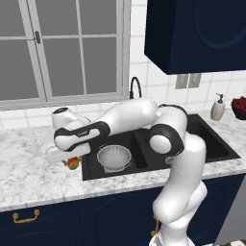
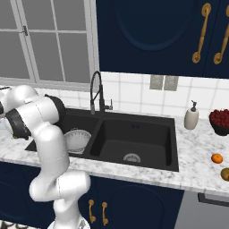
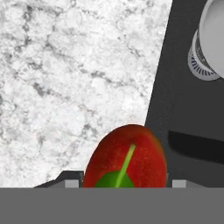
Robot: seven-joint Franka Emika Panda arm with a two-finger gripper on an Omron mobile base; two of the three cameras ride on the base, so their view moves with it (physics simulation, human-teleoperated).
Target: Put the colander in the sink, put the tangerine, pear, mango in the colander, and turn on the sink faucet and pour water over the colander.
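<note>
The mango (image 3: 127, 159), red with a green patch, sits between my gripper's (image 3: 126, 183) fingertips, which close against its sides, at the counter edge left of the sink (image 1: 211, 144). From the left base view the hand hangs low over the mango (image 1: 73, 165). The silver colander (image 1: 114, 157) (image 2: 77, 139) stands in the left basin, apart from the hand. The black faucet (image 1: 136, 86) (image 2: 95, 89) rises behind the sink, with no stream showing. The tangerine (image 2: 217, 158) and the pear (image 2: 225, 174) lie on the counter far right.
A soap pump bottle (image 2: 191, 117) and a dark bowl of red fruit (image 2: 220, 120) stand at the back right of the counter. My own arm arches across the left basin. Dark cabinets hang above the right side.
</note>
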